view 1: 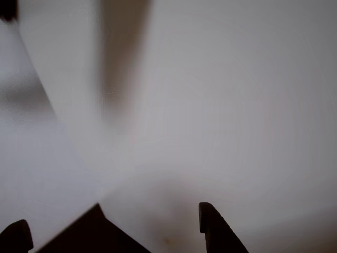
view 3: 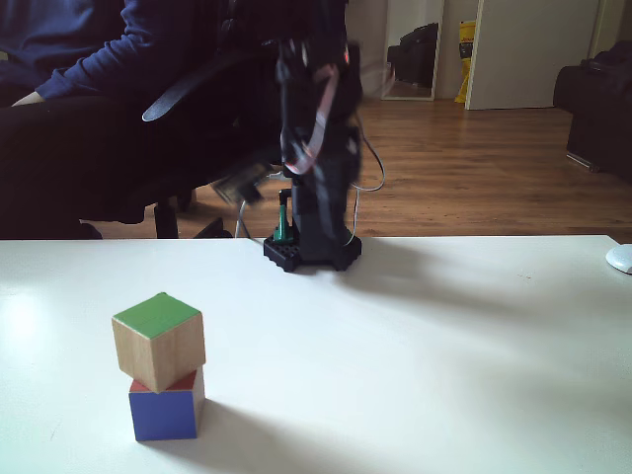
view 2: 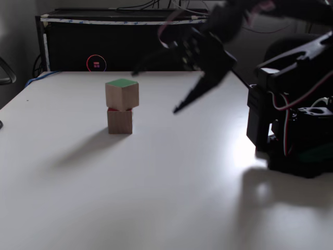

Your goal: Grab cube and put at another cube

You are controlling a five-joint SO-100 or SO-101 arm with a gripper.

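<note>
Green-topped cube [view 3: 158,342] stacked slightly askew on another cube [view 3: 166,409], white table [view 3: 415,375]; arm [view 3: 314,188] well behind.

A white table [view 2: 156,198] is seen in both fixed views. Directly on it rests the lower cube [view 2: 120,121], by which the green-topped cube [view 2: 122,94] is carried, slightly turned. The arm's black base [view 2: 296,151] is set on the table well apart from the lower cube, to its right in a fixed view. A white object [view 3: 620,259] is seen at the table's right edge, far from the lower cube.
</note>
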